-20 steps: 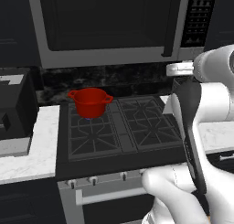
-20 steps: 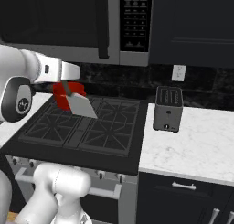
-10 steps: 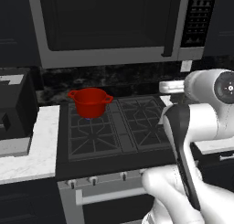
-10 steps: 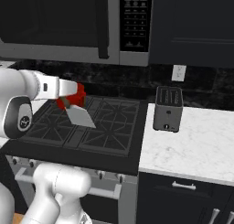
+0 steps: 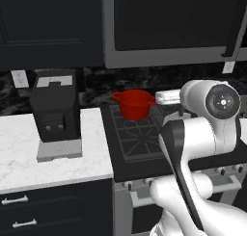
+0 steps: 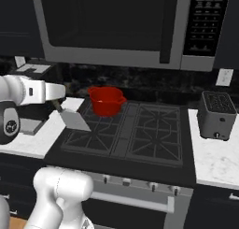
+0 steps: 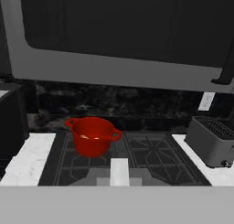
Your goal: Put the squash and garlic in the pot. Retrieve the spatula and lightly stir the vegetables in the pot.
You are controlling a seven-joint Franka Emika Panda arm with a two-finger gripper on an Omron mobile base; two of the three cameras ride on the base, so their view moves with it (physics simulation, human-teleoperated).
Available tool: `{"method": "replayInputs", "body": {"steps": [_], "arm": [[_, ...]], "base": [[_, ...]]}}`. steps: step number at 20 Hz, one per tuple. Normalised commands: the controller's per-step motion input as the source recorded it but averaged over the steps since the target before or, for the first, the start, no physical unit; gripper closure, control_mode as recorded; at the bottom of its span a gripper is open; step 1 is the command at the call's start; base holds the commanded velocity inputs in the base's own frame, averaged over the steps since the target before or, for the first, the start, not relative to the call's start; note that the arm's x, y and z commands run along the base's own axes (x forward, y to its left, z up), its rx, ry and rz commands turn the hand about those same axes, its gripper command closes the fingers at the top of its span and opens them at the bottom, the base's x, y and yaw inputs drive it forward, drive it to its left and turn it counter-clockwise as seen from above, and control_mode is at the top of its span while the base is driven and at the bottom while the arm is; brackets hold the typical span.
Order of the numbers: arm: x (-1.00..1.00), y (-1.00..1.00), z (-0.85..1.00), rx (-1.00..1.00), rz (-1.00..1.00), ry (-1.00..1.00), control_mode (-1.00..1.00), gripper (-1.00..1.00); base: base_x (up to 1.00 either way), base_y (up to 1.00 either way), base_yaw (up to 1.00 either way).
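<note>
Stir step in hand, I judge; tool (image 6: 59, 103) pressed together pinching the spatula (image 6: 74, 119), blade hanging over the stove's (image 6: 140, 144) middle; pot (image 6: 106, 100) sits on the back-left burner, pale bits inside; next move likely needs blade lifted over rim, then lowered in; toaster (image 6: 216, 116) right; no readable writing.

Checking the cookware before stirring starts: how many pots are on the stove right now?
1. The red pot sits on the stove's back-left burner, under the microwave. Nothing else is visible on the other burners.
</note>
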Motion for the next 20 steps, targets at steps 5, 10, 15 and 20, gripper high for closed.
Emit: {"method": "replayInputs", "body": {"steps": [5,10,15,20], "arm": [[0.0,0.0,0.0,0.0,0.0,0.0,1.0,1.0],[0.0,0.0,0.0,0.0,0.0,0.0,1.0,1.0],[0.07,-0.13,0.0,0.06,0.01,-0.04,-1.0,1.0],[0.01,-0.8,-0.16,0.21,0.03,-0.2,-1.0,1.0]], "base": [[0.18,0.49,0.0],[0.89,0.0,0.0],[0.51,-0.04,0.0],[0.0,0.0,0.0]]}}
